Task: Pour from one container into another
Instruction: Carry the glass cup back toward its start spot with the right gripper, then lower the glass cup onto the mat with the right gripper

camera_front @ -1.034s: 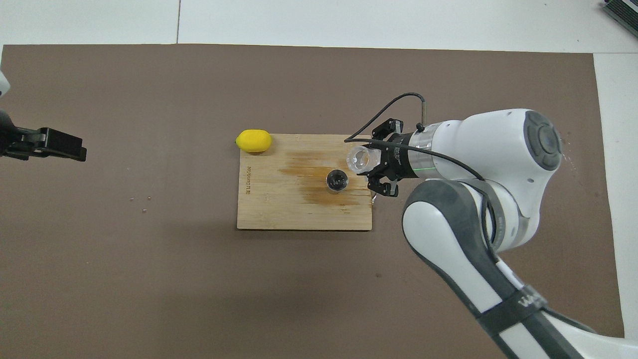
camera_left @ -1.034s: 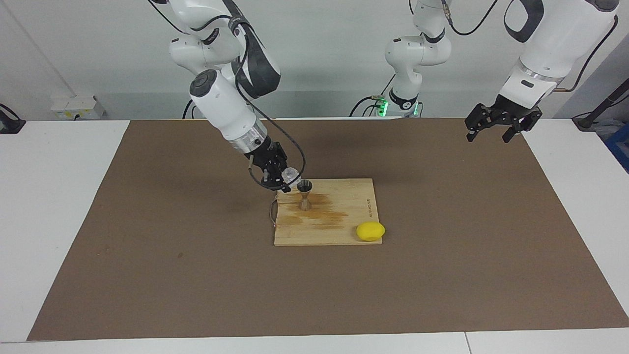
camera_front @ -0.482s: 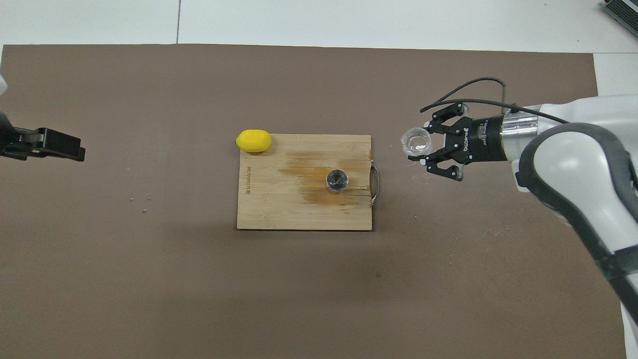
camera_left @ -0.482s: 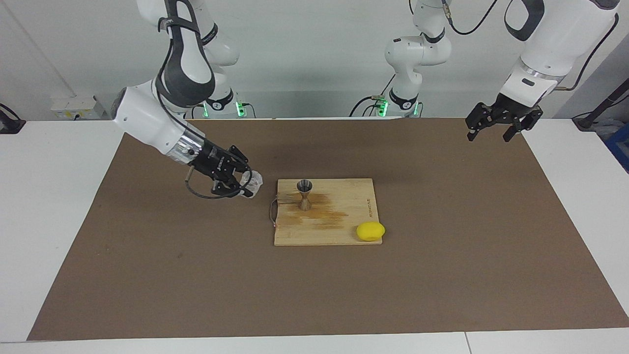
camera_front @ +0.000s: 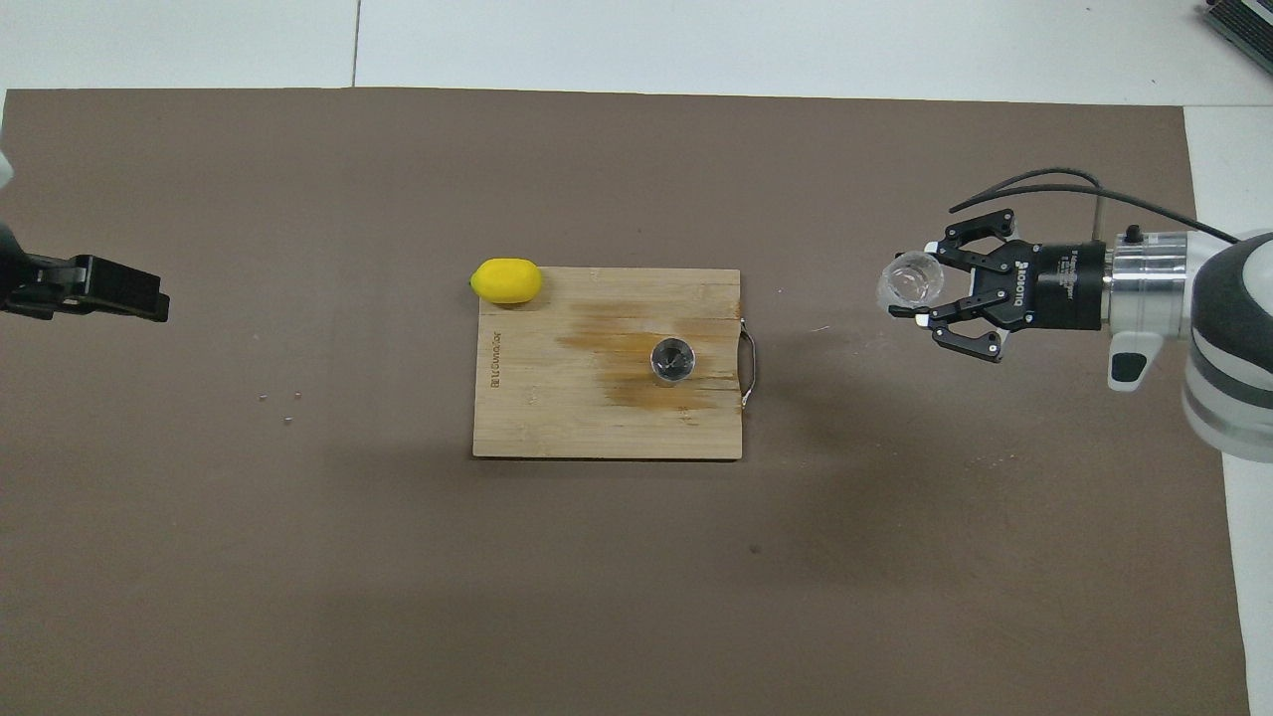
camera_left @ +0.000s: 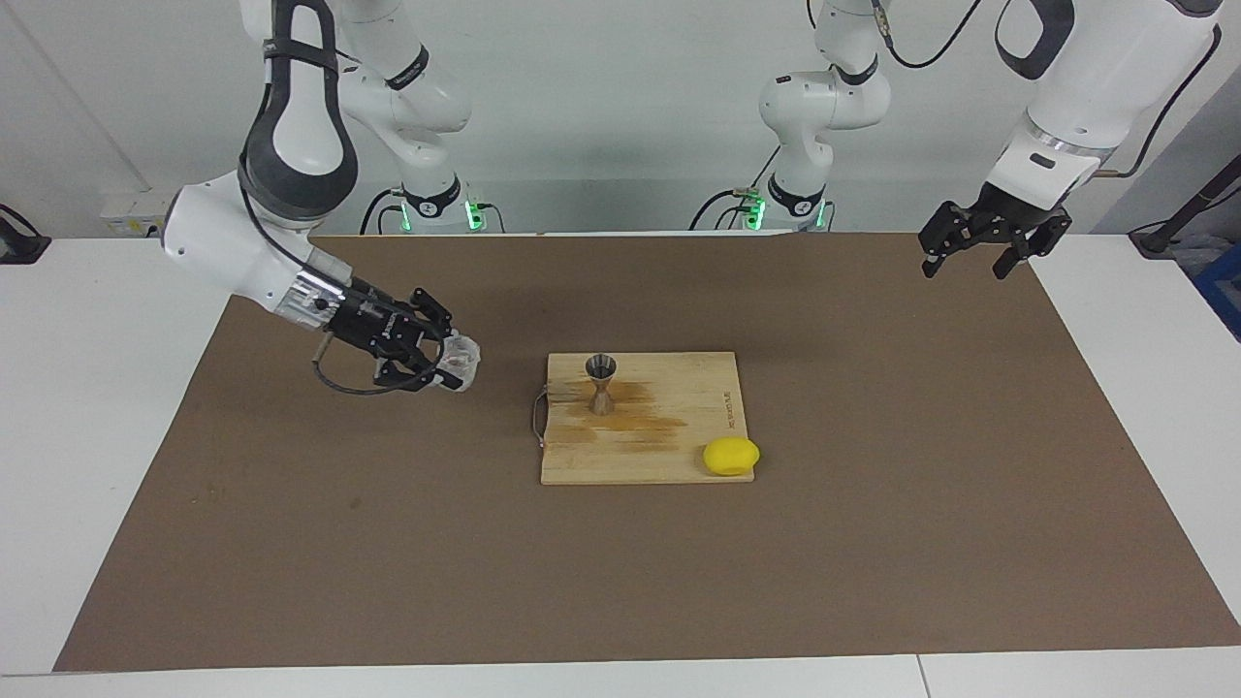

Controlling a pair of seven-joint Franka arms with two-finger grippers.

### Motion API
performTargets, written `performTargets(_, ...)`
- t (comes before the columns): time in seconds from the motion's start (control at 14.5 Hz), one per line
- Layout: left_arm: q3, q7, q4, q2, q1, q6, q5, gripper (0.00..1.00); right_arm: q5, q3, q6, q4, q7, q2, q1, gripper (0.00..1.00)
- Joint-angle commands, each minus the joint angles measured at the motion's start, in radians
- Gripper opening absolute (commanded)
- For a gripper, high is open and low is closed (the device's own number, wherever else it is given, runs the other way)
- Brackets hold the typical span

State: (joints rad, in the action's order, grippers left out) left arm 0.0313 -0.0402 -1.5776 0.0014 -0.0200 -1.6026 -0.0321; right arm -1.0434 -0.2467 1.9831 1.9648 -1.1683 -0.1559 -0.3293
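The right claw (camera_left: 448, 365) is pinching the small, squat, clear glass tumbler with a faceted wall (camera_left: 460, 363). The tumbler is held tilted above the brown mat (camera_left: 620, 582), toward the right arm's end of the surface, well apart from the rectangular wooden cutting board (camera_left: 669, 456). In the overhead view, the tumbler (camera_front: 911, 282) shows its open mouth, with the claw fingers (camera_front: 963, 338) closed against its sides.

The small grey metal hourglass-shaped jigger (camera_left: 601, 384) stands upright on the cutting board, on the part of the board nearer to the robots and toward the right arm's end. A darker stain marks the board around its base. A thin metal handle (camera_left: 536, 419) is fixed to the board edge facing the right arm's end.

A yellow lemon-shaped object (camera_left: 731, 456) rests at the board corner farther from the robots, toward the left arm's end.

The left claw (camera_left: 977, 260) hangs with its fingers spread, holding nothing, above the mat's edge at the left arm's end. This arm waits.
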Motion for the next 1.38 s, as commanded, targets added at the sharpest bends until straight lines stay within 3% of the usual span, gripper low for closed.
performTargets(0.0,0.007,0.01,-0.022,-0.023,0.008,-0.014,0.009,1.0,-0.081,-0.013,-0.009,0.009,0.067,-0.051,-0.042,0.0)
performTargets(0.34,0.006,0.013,-0.024,-0.023,0.009,-0.016,0.009,1.0,-0.139,-0.013,-0.016,0.014,0.202,-0.161,-0.077,0.0)
performTargets(0.55,0.007,0.014,-0.024,-0.023,0.009,-0.016,0.009,1.0,-0.139,-0.013,-0.092,0.016,0.326,-0.221,-0.134,0.0)
performTargets(1.31,0.007,0.014,-0.025,-0.023,0.006,-0.011,0.009,1.0,-0.139,-0.013,-0.089,0.054,0.453,-0.292,-0.174,0.0)
